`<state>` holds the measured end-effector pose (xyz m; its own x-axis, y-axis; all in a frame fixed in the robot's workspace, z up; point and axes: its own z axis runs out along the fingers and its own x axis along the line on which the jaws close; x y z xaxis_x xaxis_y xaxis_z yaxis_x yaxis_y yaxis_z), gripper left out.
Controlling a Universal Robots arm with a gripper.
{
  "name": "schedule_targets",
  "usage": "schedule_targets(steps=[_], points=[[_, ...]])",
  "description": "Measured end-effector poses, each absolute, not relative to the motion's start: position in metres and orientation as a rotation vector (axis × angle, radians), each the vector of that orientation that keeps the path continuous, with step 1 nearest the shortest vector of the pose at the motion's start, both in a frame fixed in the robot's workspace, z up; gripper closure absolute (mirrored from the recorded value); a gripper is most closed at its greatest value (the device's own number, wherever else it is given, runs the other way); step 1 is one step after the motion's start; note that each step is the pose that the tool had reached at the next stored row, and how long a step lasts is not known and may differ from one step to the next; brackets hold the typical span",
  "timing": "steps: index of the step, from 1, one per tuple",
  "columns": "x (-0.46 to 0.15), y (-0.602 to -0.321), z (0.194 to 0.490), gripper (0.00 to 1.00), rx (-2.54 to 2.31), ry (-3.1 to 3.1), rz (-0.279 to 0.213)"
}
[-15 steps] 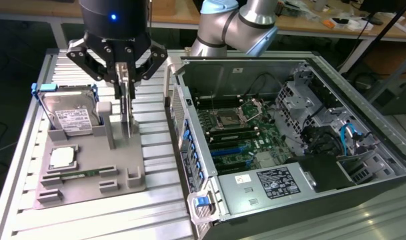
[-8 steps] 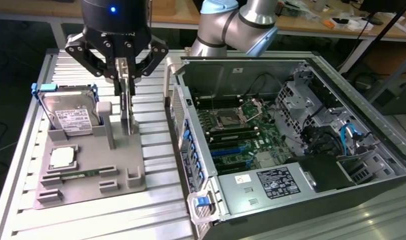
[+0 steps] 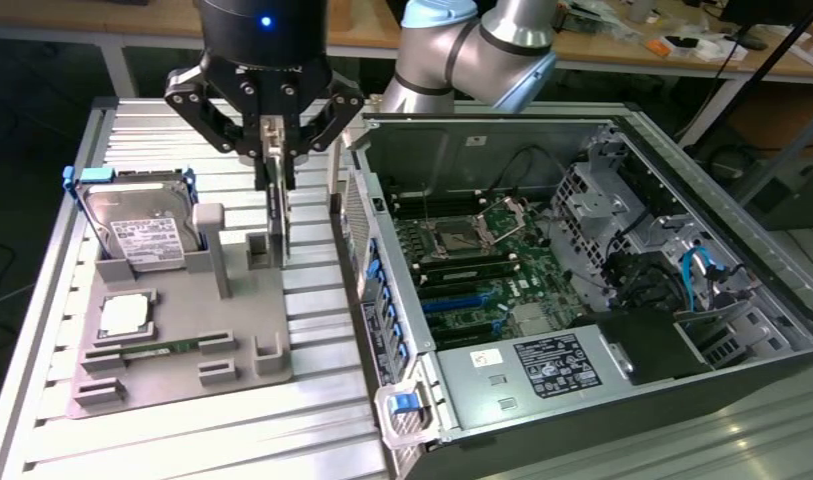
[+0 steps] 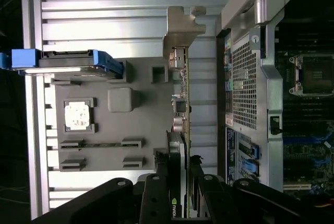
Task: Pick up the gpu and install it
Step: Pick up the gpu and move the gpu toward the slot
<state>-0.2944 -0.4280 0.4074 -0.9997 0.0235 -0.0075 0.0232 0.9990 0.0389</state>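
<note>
Exterior view: pincer (image 3: 278, 168) grips upright gpu (image 3: 281, 232) edge-on, just beside case wall (image 3: 358, 250).

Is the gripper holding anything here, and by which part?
Yes: the gripper pinches the thin green gpu card, standing on edge, by its upper edge near the dark cooler, away from its silver bracket.

Even bright light; glare on ribbed metal table (image 3: 313, 430); computer case (image 3: 446, 150) interior darker, shadowed.
</note>
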Motion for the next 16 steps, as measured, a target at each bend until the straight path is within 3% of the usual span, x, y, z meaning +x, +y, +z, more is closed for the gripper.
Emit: schedule_targets(steps=[16], points=[[-0.278, -0.428, 0.412, 0.73, 0.036, 3.134, 0.061]])
